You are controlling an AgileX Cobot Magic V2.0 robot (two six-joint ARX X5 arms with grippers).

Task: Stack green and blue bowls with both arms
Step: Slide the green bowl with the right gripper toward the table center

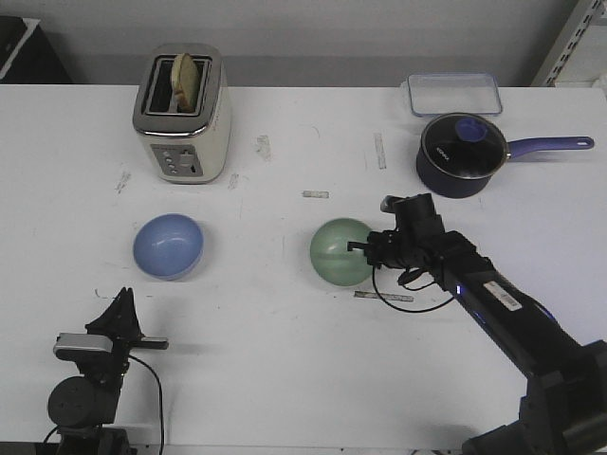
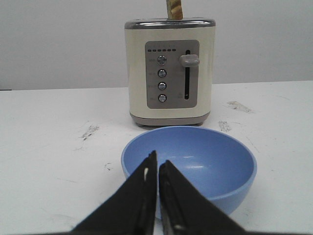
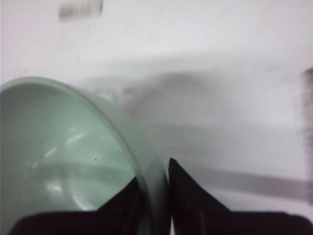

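Where the white table [image 1: 285,379] lies bare toward its near edge: toaster [image 1: 182,116] behind blue bowl [image 1: 168,246]; saucepan [image 1: 462,154] behind green bowl [image 1: 340,252], mid-table, tilted. Right gripper [image 3: 154,183] — pinching green bowl's rim. Left gripper [image 2: 157,169] — fingers pressed together, near blue bowl.

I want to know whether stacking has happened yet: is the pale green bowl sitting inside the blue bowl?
No, the round pale green bowl sits apart from the round blue bowl.
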